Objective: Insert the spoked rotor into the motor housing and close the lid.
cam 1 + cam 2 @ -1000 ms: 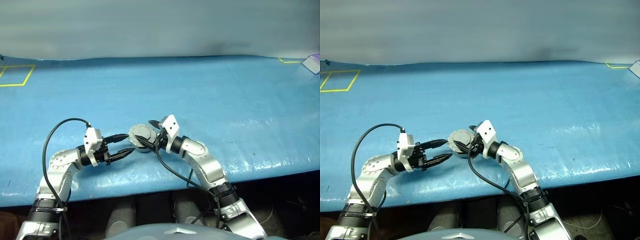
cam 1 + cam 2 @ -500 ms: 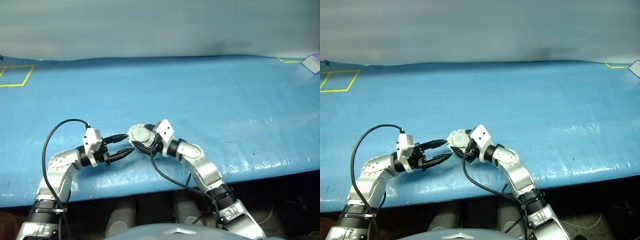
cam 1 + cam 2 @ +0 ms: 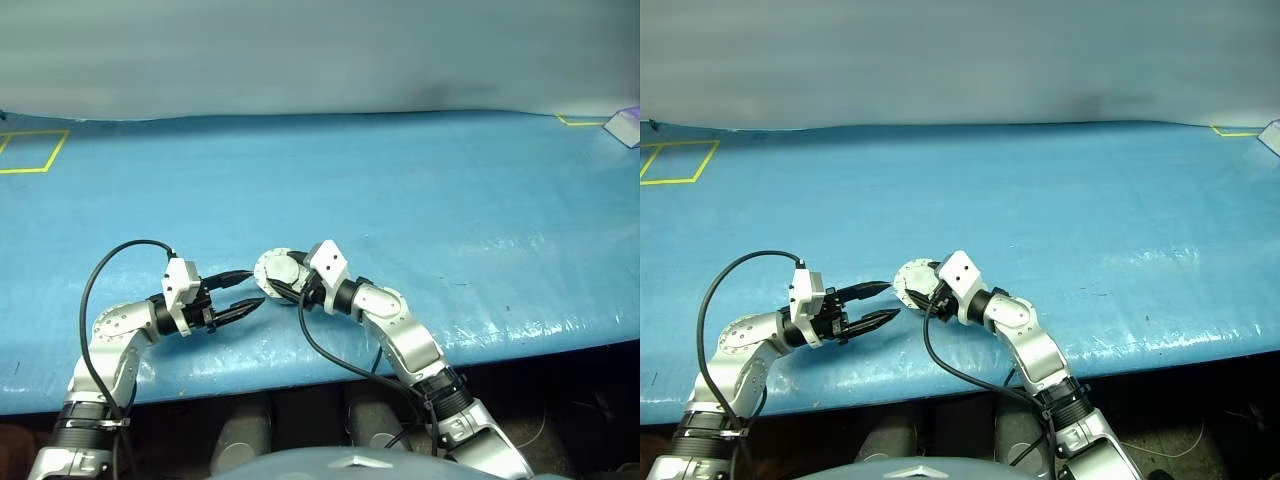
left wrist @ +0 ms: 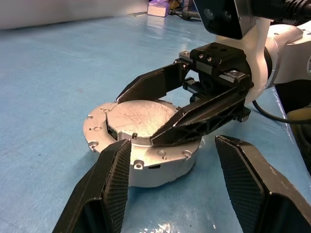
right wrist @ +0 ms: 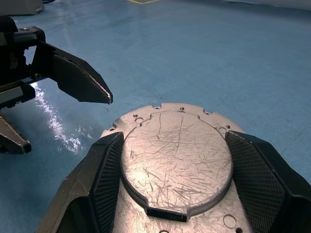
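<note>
I see a round silvery motor housing point(image 4: 143, 145) with its flat scratched lid point(image 5: 177, 158) lying on the blue table point(image 3: 450, 190), close to the near edge. My right gripper point(image 4: 141, 116) reaches over the housing from the right, its two black fingers straddling the raised lid, one on each side; I cannot tell whether they press on it. My left gripper point(image 3: 252, 288) sits just left of the housing, fingers spread apart with nothing between them, tips pointing at the housing's side without touching it.
</note>
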Motion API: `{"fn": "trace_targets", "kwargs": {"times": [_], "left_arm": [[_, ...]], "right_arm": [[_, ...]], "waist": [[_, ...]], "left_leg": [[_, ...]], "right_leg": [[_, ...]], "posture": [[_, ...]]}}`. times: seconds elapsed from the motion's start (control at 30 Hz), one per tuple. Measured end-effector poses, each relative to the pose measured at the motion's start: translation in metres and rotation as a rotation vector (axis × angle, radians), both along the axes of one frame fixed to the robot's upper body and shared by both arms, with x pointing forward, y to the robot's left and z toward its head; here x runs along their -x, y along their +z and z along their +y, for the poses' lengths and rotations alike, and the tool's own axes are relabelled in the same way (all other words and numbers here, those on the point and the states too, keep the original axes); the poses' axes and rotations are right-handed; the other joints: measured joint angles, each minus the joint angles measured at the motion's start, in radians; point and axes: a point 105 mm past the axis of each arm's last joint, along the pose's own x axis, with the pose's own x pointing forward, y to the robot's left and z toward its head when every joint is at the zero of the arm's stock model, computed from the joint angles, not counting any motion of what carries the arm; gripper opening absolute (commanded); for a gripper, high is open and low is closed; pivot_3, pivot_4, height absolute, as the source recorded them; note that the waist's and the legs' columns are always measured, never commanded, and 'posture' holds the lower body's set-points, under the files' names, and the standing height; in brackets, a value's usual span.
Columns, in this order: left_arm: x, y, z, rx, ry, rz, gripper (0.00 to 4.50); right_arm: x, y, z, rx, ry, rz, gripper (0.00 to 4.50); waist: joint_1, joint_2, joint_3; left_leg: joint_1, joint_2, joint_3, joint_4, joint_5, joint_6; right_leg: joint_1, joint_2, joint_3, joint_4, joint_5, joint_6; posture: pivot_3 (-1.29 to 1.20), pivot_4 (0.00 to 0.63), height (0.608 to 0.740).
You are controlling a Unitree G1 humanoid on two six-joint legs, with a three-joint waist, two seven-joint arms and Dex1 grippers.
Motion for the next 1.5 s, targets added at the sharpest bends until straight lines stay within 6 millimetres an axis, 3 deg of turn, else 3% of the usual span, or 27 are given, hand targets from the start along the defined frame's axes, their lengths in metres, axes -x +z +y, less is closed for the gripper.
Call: {"fn": "trace_targets", "kwargs": {"times": [0.3, 0.6, 0.97, 1.5], "left_arm": [[-0.001, 0.001, 0.001, 0.003, 0.008, -0.01, 3.0], [0.001, -0.006, -0.014, 0.031, -0.031, 0.014, 3.0], [0.002, -0.007, -0.018, 0.033, -0.045, 0.019, 3.0], [0.002, -0.008, -0.019, 0.033, -0.047, 0.022, 3.0]], "right_arm": [[-0.001, 0.001, -0.005, 0.026, 0.007, -0.006, 3.0], [-0.01, 0.007, -0.011, 0.057, 0.006, -0.003, 3.0], [-0.006, 0.012, -0.017, 0.105, 0.058, -0.007, 3.0], [-0.01, 0.006, -0.012, 0.079, 0.029, 0.012, 3.0]], "waist": [[0.001, 0.0, 0.0], [0.001, 0.0, 0.0], [0.001, 0.0, 0.0], [-0.001, 0.0, 0.0]], "left_leg": [[0.0, 0.0, 0.0, 0.0, 0.0, 0.0], [0.0, 0.0, 0.0, -0.001, 0.0, 0.0], [0.0, 0.0, 0.0, -0.001, 0.0, 0.0], [0.001, 0.0, 0.0, -0.002, 0.0, 0.0]], "right_leg": [[0.0, 0.0, 0.0, 0.0, 0.0, 0.0], [0.0, 0.0, 0.0, 0.0, 0.0, 0.0], [0.0, 0.0, 0.0, -0.001, 0.0, 0.0], [0.0, 0.0, 0.0, 0.0, -0.001, -0.001]], "posture": [[0.0, 0.15, 0.74], [0.0, 0.15, 0.74], [0.0, 0.15, 0.74], [0.0, 0.15, 0.74]]}}
